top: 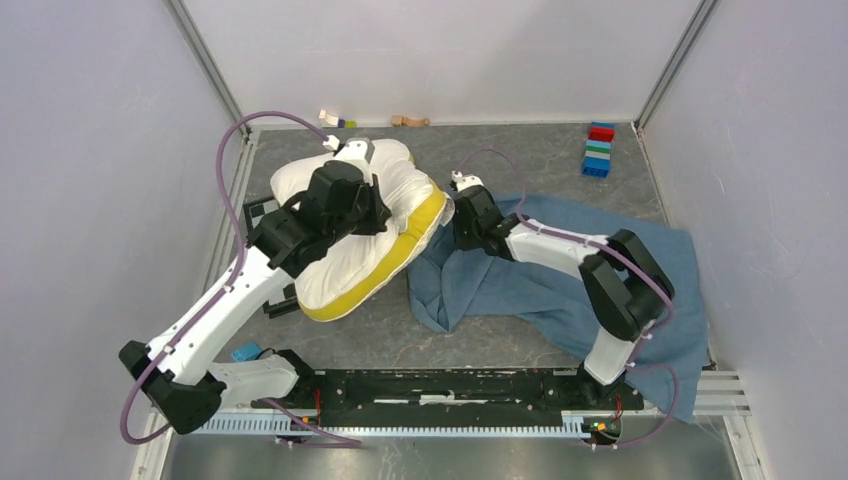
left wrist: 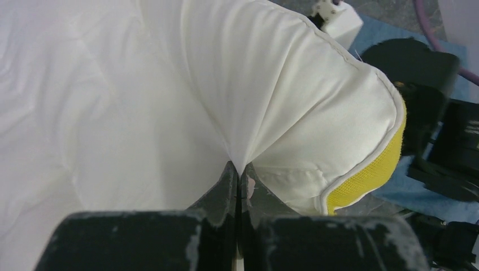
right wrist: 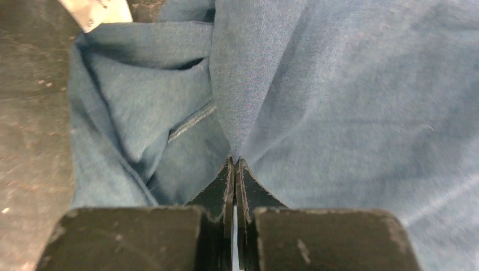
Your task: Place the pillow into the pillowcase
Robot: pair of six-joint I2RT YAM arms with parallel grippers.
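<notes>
Grey table (top: 560,165) inside white enclosure walls is carrying everything.

- Pillow (top: 350,268) is lying tilted on the left half, with its yellow band facing near-right. Its right corner is meeting the left edge of the pillowcase (top: 510,290).
- Pillowcase is sprawling rumpled across the right half, reaching toward the near right corner.
- Left pincer (left wrist: 238,180) is clamping a pinch of the pillow's white cover close to the yellow-banded corner. Jaws are together and the fabric is tenting up from between them.
- Right pincer (right wrist: 234,169) is clamping a ridge of blue cloth. A hem line and a shadowed pocket are sitting just left of it. I'm reading that pocket as the mouth, but can't confirm it.
- Block stack (top: 598,150) at far right and small bits along the far wall are sitting well apart from the work.

Step, as I'm judging it: both grasps are on and insertion is not yet begun. No part of the pillow is showing inside the sack.

Next move is calling for the right arm to lift its layer so the mouth gapes, while the left drags the pillow corner rightward into the gap. I can't tell whether the right is pinching one layer or both. If both, the mouth won't open. The left is gripping only loose cover, so it may slip under drag.
</notes>
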